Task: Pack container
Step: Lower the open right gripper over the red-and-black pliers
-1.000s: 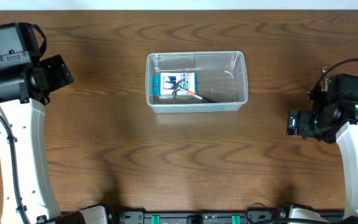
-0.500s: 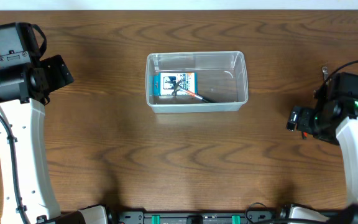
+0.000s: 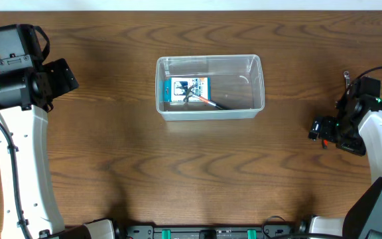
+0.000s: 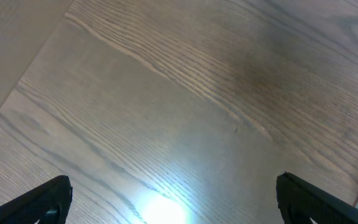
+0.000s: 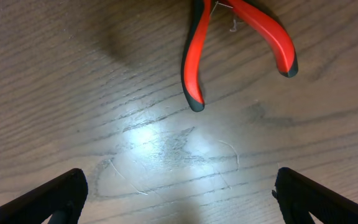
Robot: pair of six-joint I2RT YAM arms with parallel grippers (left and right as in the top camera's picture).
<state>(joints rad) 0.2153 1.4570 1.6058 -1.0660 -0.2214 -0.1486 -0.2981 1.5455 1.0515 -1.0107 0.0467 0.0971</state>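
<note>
Right arm has come down a little and turned slightly near the right edge of the bench (image 3: 197,166); all else unchanged. Overhead: the container (image 3: 207,114) sits far-centre, holding a blue-and-white box (image 3: 186,89). Left wrist: left claw (image 4: 174,196) spread wide, empty, above bare bench. Right wrist: right claw (image 5: 179,193) fully spread, empty; red-handled pliers (image 5: 191,56) lie ahead, untouched.

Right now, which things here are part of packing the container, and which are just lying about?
Part of the job: container; blue-and-white box and slim tool already inside it; red-handled pliers on the table, ahead of the open right gripper.
Lying about: nothing loose that I can see; left gripper open, far left.
</note>
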